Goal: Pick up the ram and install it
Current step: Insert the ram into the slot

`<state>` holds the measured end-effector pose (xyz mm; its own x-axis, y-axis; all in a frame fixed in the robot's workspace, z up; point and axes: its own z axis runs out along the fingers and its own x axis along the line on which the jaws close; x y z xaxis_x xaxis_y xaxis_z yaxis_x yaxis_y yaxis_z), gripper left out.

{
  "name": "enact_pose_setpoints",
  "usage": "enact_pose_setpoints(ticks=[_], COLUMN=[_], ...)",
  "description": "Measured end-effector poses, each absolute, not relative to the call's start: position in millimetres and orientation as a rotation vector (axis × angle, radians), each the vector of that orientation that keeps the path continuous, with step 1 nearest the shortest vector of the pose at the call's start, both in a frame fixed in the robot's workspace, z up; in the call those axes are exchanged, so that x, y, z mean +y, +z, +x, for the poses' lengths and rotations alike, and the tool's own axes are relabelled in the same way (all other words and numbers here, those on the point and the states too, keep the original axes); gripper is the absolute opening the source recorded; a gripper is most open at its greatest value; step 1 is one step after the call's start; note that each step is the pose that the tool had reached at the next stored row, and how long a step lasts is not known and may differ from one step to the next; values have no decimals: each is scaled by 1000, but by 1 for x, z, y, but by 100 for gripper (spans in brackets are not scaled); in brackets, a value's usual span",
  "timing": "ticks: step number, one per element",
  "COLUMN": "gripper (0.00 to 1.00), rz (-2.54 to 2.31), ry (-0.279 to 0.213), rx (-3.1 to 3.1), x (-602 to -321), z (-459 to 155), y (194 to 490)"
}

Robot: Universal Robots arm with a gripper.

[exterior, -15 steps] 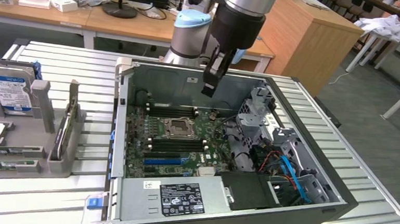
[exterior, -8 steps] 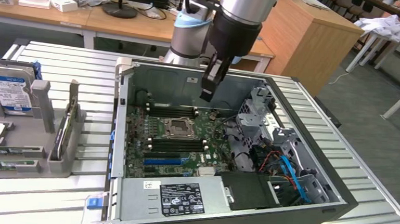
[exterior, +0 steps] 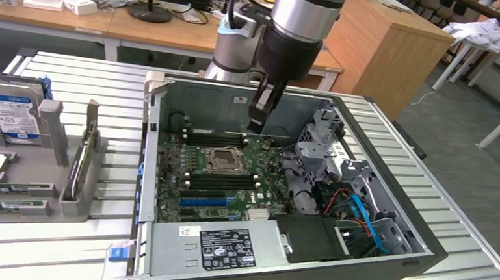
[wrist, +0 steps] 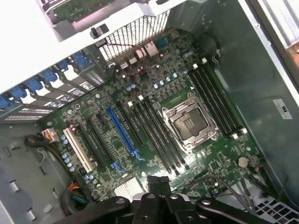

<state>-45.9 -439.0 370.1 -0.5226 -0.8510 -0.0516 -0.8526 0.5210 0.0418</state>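
Table of white metal slats [exterior: 71,77] bearing an open grey-and-black computer tower case [exterior: 218,102], with a silver-and-black robot arm [exterior: 296,26] reaching in.
Inside the case lies a green motherboard [exterior: 230,184] with a square silver processor socket [exterior: 220,158] flanked by long black memory slots [exterior: 224,140]. Over the slots that lie beyond the socket in the exterior view, the black pincer [exterior: 263,109] seems clenched on a thin dark ram stick [exterior: 256,126], held upright, its lower end close above them.

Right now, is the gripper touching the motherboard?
Apart. In the exterior view the gripper hangs above the motherboard inside the open case; the wrist view looks down on the board from a clear height.
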Motion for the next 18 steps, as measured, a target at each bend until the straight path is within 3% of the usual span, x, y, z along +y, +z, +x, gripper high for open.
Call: enact_pose_setpoints(ticks=[18], gripper=[10], rz=[-1504], ry=[96], rx=[2728], x=[-439], z=[-44], y=[337])
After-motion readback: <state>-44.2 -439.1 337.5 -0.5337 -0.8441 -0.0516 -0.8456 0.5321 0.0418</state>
